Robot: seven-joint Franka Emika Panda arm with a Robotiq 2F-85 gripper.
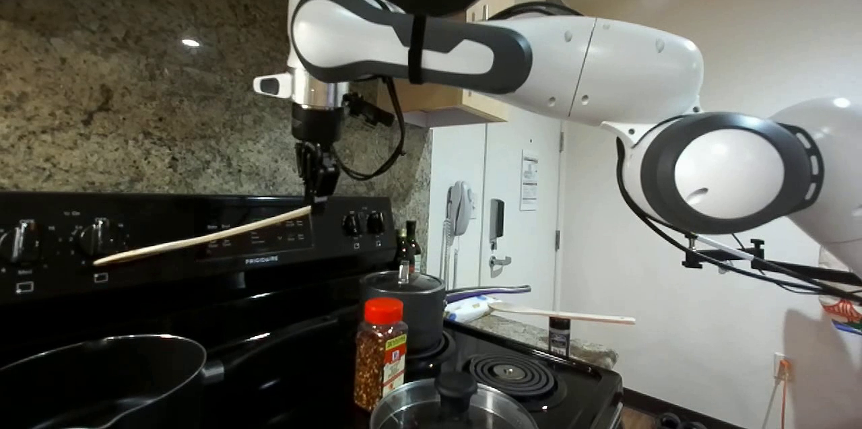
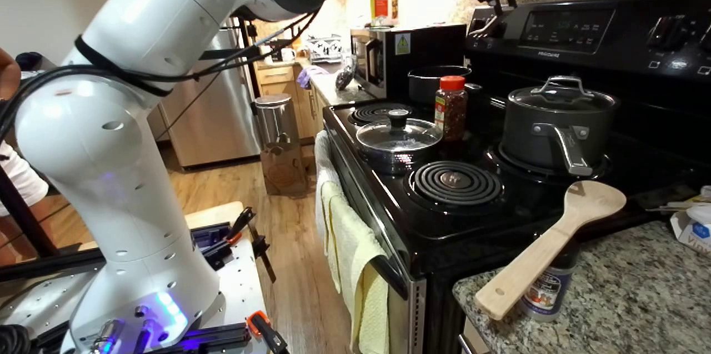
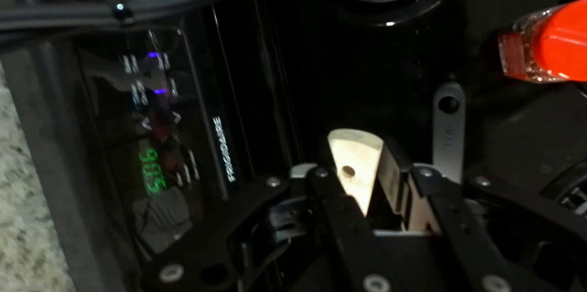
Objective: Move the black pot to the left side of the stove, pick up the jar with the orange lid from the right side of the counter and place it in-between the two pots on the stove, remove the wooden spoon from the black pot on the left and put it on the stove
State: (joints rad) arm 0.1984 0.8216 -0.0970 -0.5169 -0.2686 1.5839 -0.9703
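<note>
My gripper (image 1: 316,200) is shut on the end of the wooden spoon (image 1: 209,238), which hangs in the air before the stove's back panel, its far end sloping lower. In the wrist view the spoon's holed end (image 3: 355,159) sticks up between the fingers. The black pot (image 2: 436,77) sits on the left part of the stove (image 2: 477,226), partly cut off in an exterior view. A jar with the orange lid (image 2: 451,115) stands upright on the stove between the black pot and the grey pot (image 2: 555,126). In the wrist view the jar (image 3: 562,42) shows at the right edge.
A glass-lidded pan (image 2: 383,145) sits at the stove's front, beside a coil burner (image 2: 455,183). Another wooden spoon (image 2: 550,248) rests across a small spice jar (image 2: 547,295) at the counter's corner. The knobbed back panel (image 1: 259,240) rises behind.
</note>
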